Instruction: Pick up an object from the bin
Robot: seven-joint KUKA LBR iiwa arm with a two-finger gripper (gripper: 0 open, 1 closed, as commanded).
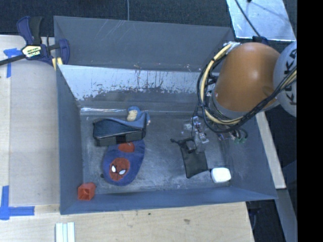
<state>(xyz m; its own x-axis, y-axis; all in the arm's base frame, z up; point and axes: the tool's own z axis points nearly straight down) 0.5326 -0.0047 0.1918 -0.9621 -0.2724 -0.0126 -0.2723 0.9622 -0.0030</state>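
Nearly front-to-back, flat black slab [195, 164]

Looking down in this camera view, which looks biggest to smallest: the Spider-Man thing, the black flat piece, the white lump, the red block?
1. Blue Spider-Man pouch
2. Black flat piece
3. White lump and red block: these look about alike, so I won't rank one above the other.

bin [151, 47], left half: stapler [118, 130] to the rear, slipper [122, 166] touching its front; cube [86, 191] in the front left corner; right half: flat sheet [194, 163], small block [220, 175] just right of its front end; gripper [196, 134] over the sheet's rear end
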